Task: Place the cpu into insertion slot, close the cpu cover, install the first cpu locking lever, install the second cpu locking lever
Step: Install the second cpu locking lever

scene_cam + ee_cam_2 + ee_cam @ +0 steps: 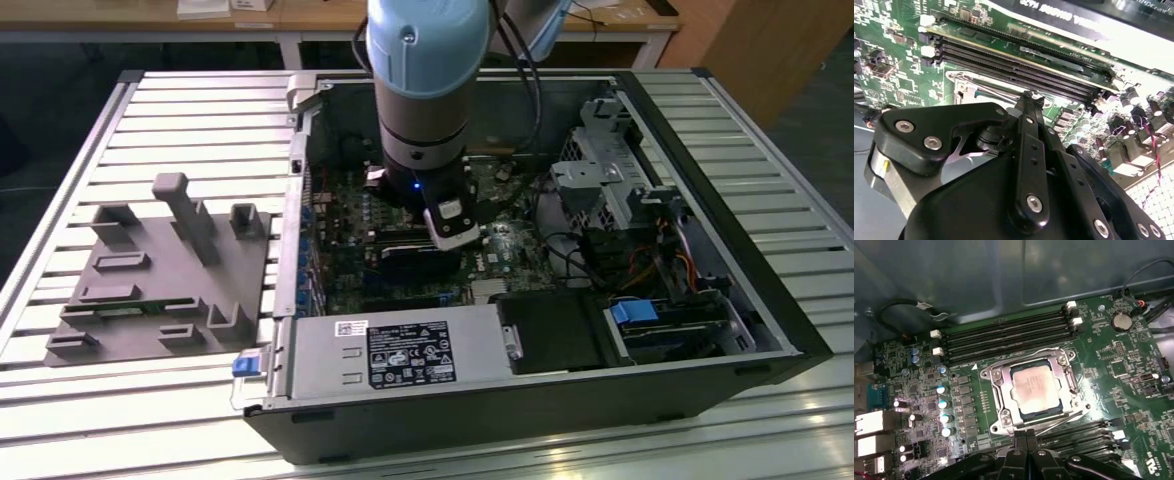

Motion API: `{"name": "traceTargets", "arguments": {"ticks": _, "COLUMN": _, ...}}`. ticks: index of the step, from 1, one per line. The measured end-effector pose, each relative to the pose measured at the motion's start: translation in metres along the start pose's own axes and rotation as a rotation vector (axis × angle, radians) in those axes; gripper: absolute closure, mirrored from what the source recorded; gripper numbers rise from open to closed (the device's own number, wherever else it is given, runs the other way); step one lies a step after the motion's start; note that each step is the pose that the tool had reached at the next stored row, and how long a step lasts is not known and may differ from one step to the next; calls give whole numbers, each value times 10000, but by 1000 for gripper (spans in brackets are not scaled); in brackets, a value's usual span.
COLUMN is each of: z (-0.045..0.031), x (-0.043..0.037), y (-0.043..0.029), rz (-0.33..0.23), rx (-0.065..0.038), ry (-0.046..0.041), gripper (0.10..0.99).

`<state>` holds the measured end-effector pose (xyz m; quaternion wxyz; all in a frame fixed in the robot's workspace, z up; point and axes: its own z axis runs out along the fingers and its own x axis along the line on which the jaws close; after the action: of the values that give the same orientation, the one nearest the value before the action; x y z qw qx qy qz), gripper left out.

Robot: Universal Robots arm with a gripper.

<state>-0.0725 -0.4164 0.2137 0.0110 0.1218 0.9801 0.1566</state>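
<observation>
So the arm [420,90] comes straight down from above into the open computer case [534,400], wrist pointing at the motherboard [387,215] around the middle of the board. In the first wrist view the gripper [1026,440] has its fingers [1021,444] pressed together with nothing between them, tips sitting right at the near edge of the CPU socket.

The cpu [1035,389] is already seated in the socket, lying flat with its dull silver top facing up. It's basically square, so no real long axis, and its edges run parallel to the memory slots [1004,337] next to it. The cpu cover [999,390] is folded down around it like a frame.

There's print on the chip and a white label [407,352] on the power supply, but I'm not reading any of it off. A grey fixture plate [160,275] sits on the table at the exterior view's left of the case.
</observation>
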Motion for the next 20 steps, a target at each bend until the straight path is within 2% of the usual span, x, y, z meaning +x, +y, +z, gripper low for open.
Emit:
{"name": "traceTargets", "arguments": {"ticks": 8, "z": 45, "x": 68, "y": -53, "rz": 13, "rx": -190, "ry": 47, "gripper": 984}}
{"name": "traceTargets", "arguments": {"ticks": 13, "z": 83, "x": 105, "y": -76, "rz": 27, "rx": -435, "ry": 105, "gripper": 984}}
{"name": "traceTargets", "arguments": {"ticks": 15, "z": 100, "x": 128, "y": -87, "rz": 28, "rx": -465, "ry": 112, "gripper": 984}}
{"name": "traceTargets", "arguments": {"ticks": 20, "z": 127, "x": 139, "y": -100, "rz": 27, "rx": -468, "ry": 114, "gripper": 984}}
